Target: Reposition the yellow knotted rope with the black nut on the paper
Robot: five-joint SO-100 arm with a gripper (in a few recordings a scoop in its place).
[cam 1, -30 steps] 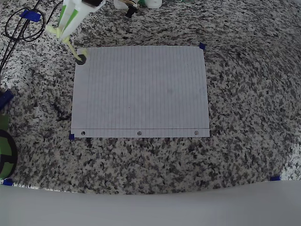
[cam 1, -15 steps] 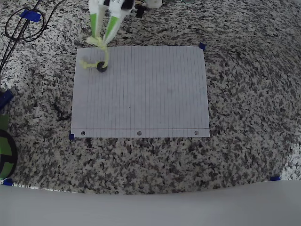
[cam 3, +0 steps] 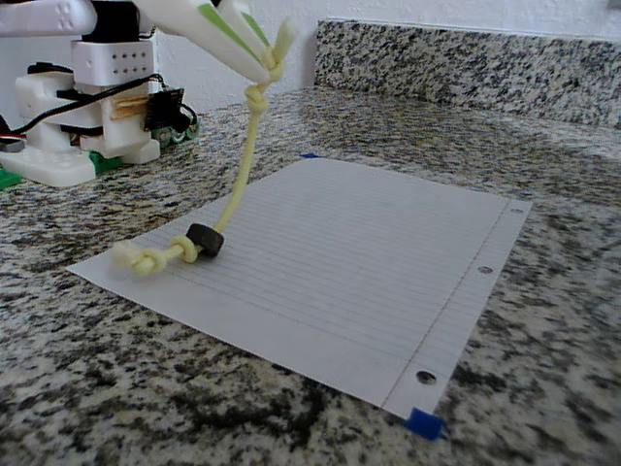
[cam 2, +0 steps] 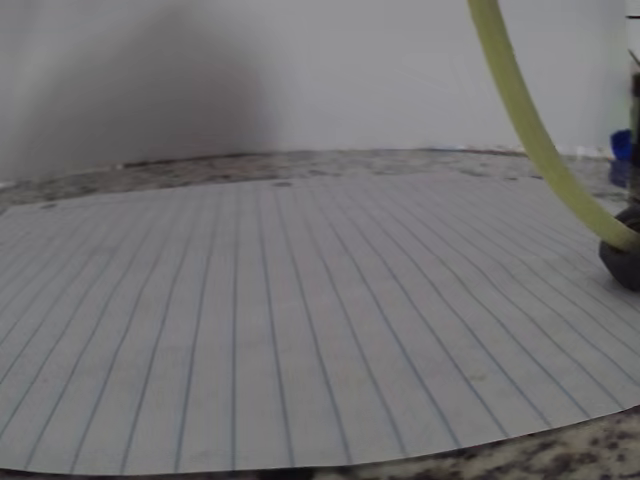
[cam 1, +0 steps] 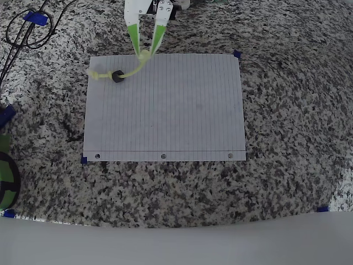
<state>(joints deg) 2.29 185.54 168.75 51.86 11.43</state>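
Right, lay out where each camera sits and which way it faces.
Overhead view: above the counter, looking straight down at the paper; gripper enters from the top.
Wrist view: low over the paper, rope and nut at right.
Fixed view: counter level, facing the arm's base.
All share paper, rope and nut.

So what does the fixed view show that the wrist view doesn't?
Fixed view alone: the gripper pinching the knotted upper end of the yellow knotted rope, lifted above the paper, and the rope's other knotted end lying flat.
Wrist view alone: a close, low look along the paper's lines.
Both: the rope slanting down to the black nut resting on the paper.
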